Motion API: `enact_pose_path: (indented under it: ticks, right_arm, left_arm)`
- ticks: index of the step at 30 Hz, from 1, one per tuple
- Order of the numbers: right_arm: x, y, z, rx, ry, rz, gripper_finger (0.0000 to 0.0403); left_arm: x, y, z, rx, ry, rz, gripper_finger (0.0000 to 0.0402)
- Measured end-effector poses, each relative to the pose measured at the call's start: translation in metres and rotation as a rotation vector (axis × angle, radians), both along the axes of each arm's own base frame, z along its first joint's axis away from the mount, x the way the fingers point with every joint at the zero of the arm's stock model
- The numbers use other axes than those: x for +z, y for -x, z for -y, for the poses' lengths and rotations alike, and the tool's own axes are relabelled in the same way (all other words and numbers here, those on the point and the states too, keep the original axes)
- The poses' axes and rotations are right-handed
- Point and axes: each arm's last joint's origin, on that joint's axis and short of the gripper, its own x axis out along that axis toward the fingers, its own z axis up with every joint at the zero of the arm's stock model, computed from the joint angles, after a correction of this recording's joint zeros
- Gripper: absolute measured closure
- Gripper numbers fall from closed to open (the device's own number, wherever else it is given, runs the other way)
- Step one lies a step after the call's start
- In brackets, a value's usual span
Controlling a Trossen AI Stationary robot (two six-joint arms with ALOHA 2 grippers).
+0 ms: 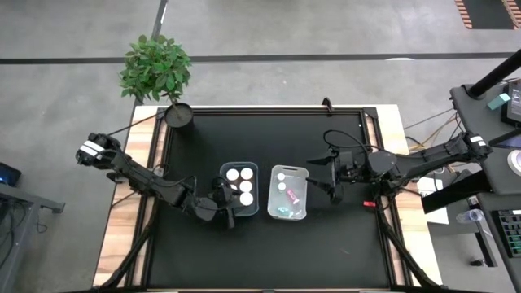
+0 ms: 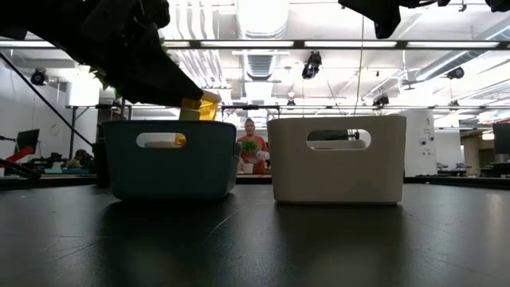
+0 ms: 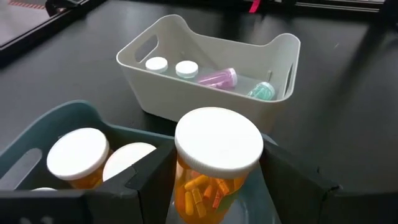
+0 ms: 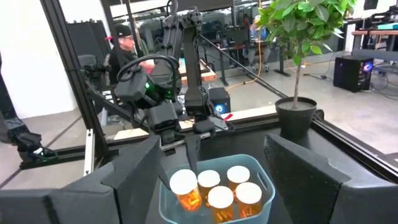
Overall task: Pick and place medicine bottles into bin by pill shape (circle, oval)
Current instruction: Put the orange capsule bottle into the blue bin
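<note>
Left gripper (image 3: 211, 205) grips an orange bottle (image 3: 214, 162) above the blue bin's (image 1: 225, 189) near end. Lower it upright into the free spot before releasing. Right gripper (image 1: 332, 174) waits open beside the white bin (image 1: 303, 175).

Overhead, table-level and two wrist views, all sharing the teal bin (image 1: 239, 188).

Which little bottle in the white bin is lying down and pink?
The pink bottle lies on its side in the white bin, beside two upright white-capped bottles.

No readable text, label, brand or number anywhere
</note>
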Motion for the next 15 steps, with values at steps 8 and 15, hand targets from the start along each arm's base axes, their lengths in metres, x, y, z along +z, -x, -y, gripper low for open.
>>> enact_pose_path:
  ticks: [8, 15]
  right_arm:
    - [-0.0009, -0.0008, -0.0002, 0.000, 0.011, -0.005, 0.0126]
    - [0.0009, -0.0002, 0.0007, -0.007, 0.047, -0.001, 0.0126]
  left_arm:
    - [0.0000, -0.0001, -0.0001, 0.001, 0.001, 0.001, 0.0191]
    - [0.0001, -0.0001, -0.0001, 0.001, 0.001, 0.001, 0.0191]
